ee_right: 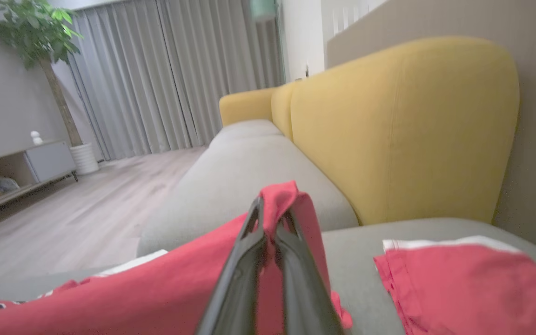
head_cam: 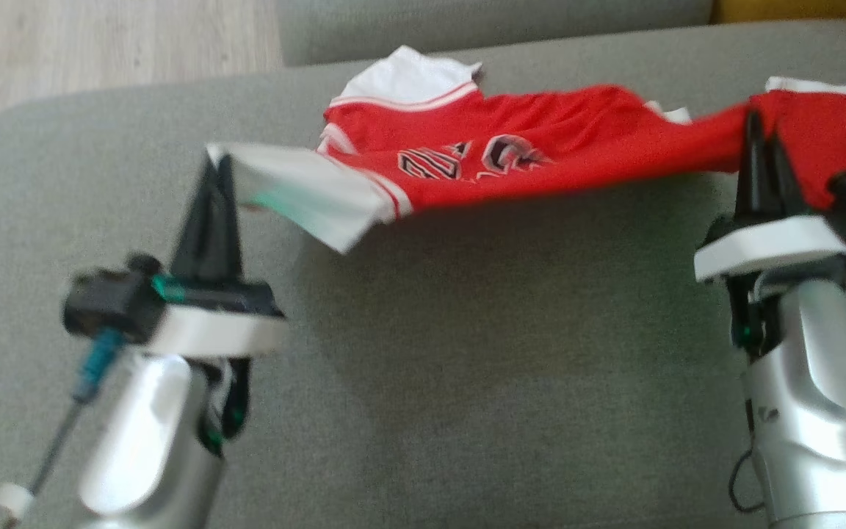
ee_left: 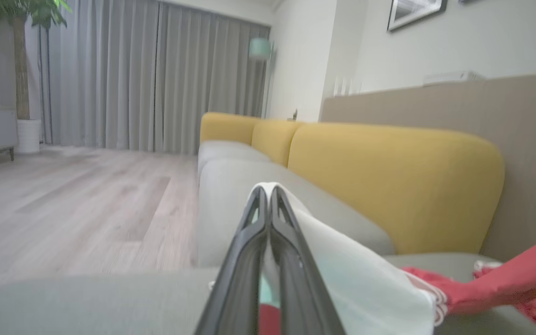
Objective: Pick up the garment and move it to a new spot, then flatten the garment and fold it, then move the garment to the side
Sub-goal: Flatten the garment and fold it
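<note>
The garment [head_cam: 511, 150] is a red jersey with white trim and dark lettering, stretched above a grey sofa seat [head_cam: 467, 353]. My left gripper [head_cam: 216, 165] is shut on its white edge at the left; the left wrist view shows white cloth [ee_left: 342, 270] pinched between the closed fingers of that gripper [ee_left: 268, 190]. My right gripper [head_cam: 761, 136] is shut on red cloth at the right end, and in the right wrist view red fabric [ee_right: 156, 298] is draped over the tips of the right gripper [ee_right: 270, 207]. The garment's middle sags between the two grips.
Yellow backrest cushions [ee_right: 403, 125] stand behind the grey seat. A wooden floor [ee_left: 72, 200] lies off the seat's left end, with curtains [ee_left: 156, 74], a potted plant [ee_right: 35, 42] and a low cabinet [ee_right: 26, 167] beyond. More red cloth [ee_right: 472, 284] lies on the seat at right.
</note>
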